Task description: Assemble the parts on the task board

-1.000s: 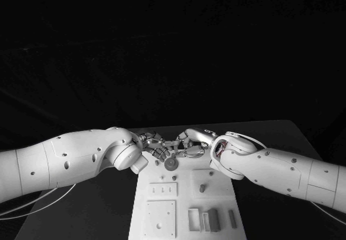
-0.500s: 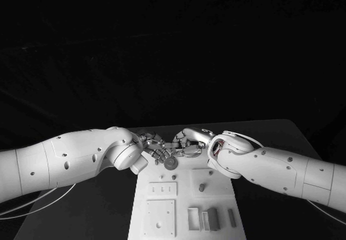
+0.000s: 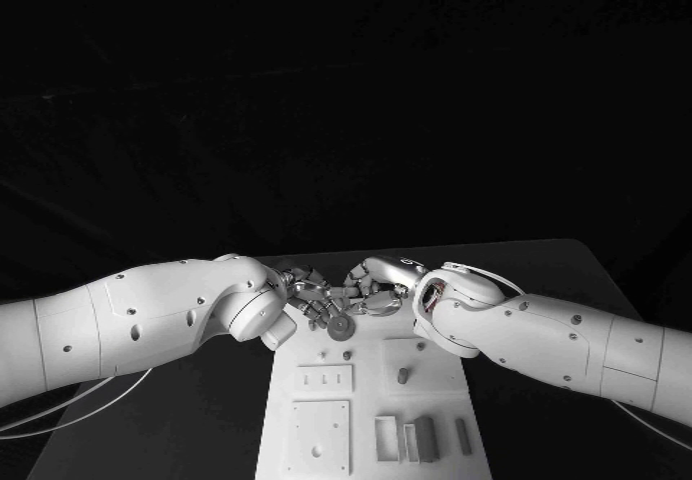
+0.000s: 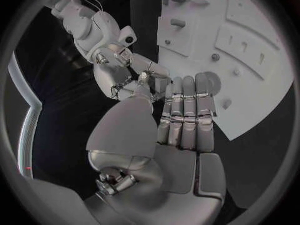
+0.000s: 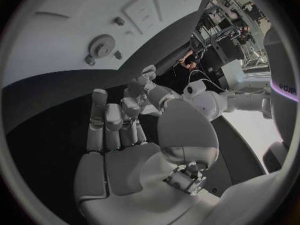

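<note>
A black desk [image 3: 216, 420] in a dark room carries the white board [image 3: 368, 400], a gear [image 3: 340, 328] lying at its far end. Both hands, left [image 3: 306, 292] and right [image 3: 378, 290], meet just beyond the gear, fingers partly curled; they have barely moved in the last second.

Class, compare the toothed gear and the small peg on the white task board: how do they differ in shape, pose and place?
The gear is a wide toothed disc; the peg is a narrow plain stub. The gear lies flat; the peg stands up. The gear sits at the far end, the peg nearer the robot. Both are grey and rest on the task board.
</note>
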Motion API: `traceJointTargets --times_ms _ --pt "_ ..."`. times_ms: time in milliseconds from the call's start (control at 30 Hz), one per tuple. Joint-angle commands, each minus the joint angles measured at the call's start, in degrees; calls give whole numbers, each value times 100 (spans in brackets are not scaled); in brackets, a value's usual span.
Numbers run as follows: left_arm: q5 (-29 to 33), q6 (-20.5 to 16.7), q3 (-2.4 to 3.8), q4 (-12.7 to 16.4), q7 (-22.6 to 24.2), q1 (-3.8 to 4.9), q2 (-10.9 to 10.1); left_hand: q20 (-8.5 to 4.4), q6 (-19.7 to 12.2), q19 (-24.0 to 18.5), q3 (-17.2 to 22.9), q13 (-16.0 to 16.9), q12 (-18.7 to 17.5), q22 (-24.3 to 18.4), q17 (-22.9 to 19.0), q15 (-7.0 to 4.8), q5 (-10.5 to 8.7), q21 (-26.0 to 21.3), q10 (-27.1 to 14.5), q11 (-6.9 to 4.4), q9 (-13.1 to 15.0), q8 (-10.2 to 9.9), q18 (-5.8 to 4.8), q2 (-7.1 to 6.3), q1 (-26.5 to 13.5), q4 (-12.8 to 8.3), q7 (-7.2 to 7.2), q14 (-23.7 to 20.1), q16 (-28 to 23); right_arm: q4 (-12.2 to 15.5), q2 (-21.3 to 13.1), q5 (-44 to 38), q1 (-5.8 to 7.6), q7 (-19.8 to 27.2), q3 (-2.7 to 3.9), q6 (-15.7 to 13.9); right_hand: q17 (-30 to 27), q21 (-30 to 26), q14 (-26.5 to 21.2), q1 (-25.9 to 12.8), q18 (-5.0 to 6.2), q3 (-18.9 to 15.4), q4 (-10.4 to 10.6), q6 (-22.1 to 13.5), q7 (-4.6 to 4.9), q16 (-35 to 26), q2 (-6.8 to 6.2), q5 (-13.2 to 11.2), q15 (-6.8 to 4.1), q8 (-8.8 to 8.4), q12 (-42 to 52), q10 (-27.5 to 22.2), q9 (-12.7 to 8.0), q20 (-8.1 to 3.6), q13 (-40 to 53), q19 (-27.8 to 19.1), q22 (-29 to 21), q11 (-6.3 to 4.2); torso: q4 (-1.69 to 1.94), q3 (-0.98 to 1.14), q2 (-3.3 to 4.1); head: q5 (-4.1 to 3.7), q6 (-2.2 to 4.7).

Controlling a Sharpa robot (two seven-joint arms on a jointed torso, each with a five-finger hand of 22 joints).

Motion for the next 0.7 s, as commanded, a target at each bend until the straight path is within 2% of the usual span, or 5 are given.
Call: traceJointTargets --times_ms 33,367,467,533,700 --pt "-47 54 7 13 -21 12 41 -6 46 32 26 16 40 17 13 -19 17 30 49 1 -5 34 23 -35 -18 3 -4 40 33 15 26 -193 -3 9 1 73 -9 34 -4 -44 -10 -4 10 257 49 27 28 11 -54 13 37 19 -10 -16 -6 16 93 -23 3 1 1 -18 -11" --pt "-67 34 7 -7 -50 12 56 -36 83 51 71 71 55 70 48 -42 17 53 69 -17 -3 30 15 -1 85 -8 -20 52 77 24 39 -193 -3 12 1 75 -11 34 1 -42 -10 -1 6 262 47 28 29 11 -55 13 39 23 -6 -20 -6 20 93 -24 3 9 1 -17 -22" --pt "-67 13 7 -4 -42 12 63 -43 91 43 115 106 55 105 63 -45 19 57 64 -17 -2 20 3 57 309 -12 -20 42 93 23 51 -193 -3 11 1 93 -12 35 2 -42 -10 0 5 264 46 28 29 11 -56 14 39 24 -5 -20 -6 20 93 -25 1 8 0 -17 -24" --pt "-67 2 7 -3 -40 12 67 -45 95 45 216 123 56 120 69 -47 16 60 65 -18 1 18 0 48 466 -16 -20 41 100 16 55 -193 -3 7 1 101 -12 35 3 -42 -10 0 5 265 46 28 29 11 -56 14 39 24 -4 -21 -6 21 93 -25 1 9 1 -17 -24" --pt "-66 0 8 -15 -31 11 76 -41 103 44 652 164 53 150 81 -47 19 53 67 -18 12 13 -11 70 1028 -36 -21 39 114 -7 58 -193 -3 -2 1 134 -13 35 4 -43 -10 1 5 268 45 28 30 11 -56 15 39 25 -3 -21 -6 21 92 -26 0 8 -1 -13 -27"
